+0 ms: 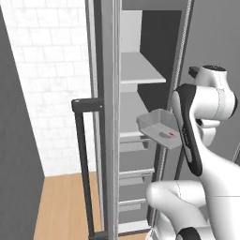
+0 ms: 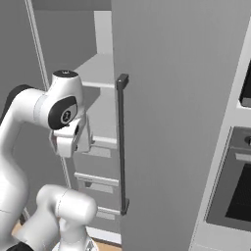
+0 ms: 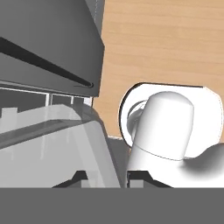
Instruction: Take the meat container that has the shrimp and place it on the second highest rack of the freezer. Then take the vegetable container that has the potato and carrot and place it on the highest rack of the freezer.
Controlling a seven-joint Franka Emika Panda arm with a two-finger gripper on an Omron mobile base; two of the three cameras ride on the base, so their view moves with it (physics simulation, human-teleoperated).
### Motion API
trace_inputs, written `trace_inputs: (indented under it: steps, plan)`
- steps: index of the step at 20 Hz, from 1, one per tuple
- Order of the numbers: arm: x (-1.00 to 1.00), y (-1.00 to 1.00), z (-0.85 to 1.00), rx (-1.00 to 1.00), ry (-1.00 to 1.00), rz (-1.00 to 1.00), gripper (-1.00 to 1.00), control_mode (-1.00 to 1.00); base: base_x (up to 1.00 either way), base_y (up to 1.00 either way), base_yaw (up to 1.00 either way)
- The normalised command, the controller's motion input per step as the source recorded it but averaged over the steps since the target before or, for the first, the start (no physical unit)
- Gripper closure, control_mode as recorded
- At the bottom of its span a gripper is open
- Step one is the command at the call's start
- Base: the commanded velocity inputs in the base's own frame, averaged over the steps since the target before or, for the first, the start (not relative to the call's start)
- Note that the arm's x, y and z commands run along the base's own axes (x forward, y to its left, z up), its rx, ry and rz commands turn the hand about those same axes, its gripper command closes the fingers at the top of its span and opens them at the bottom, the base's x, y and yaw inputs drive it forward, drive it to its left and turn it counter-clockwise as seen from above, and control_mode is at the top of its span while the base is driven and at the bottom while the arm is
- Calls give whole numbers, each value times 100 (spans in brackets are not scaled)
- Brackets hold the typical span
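Note:
The meat container [image 1: 158, 125], a shallow grey tray, hangs tilted in front of the open freezer [image 1: 140, 70], about level with the lower of its two pale shelves [image 1: 130, 135]. The tiny pink-red shrimp [image 1: 171, 134] lies near the tray's right end. My gripper [image 3: 109, 177] is shut on the tray's wall [image 3: 65, 131], which runs between the two fingertips. In the left base view my forearm covers the tray's right end and the gripper. The vegetable container, potato and carrot are out of view.
The freezer's open door stands edge-on at the left, with a long dark bar handle [image 1: 82, 164]. Grey drawers [image 1: 136, 180] sit below the shelves. A grey panel with a dark handle [image 2: 121, 142] lies right of the arm, and a black oven front [image 2: 235, 191] beyond it.

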Motion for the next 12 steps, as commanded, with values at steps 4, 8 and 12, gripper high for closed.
trace_inputs:
  steps: [4,8,12]
  plan:
    - [0,0,0,0,0,0,100,100,41,22,-3]
    - [0,0,0,0,0,0,100,100,62,0,0]
    - [0,0,0,0,0,0,100,100,59,0,0]
